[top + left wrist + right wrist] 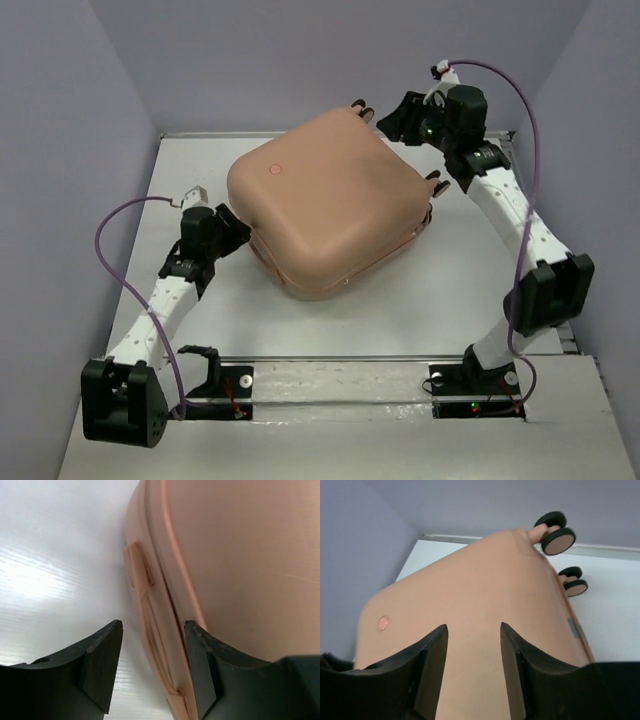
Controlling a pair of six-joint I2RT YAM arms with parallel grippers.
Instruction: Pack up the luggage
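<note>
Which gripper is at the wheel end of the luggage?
The right gripper, at the far corner of the luggage beside the caster wheels; the left gripper faces the seam on its near-left side.

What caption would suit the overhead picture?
Closed peach-pink suitcase on a white table, one arm's open jaws at each side.

No text, brand or number can be read on the luggage (330, 215) or elsewhere.

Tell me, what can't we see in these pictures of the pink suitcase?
Inside the luggage: all views, its closed shell hides it.
Its underside: all views, it lies against the table.
Most of its shell: left wrist view, cut off by the frame edges.
</note>
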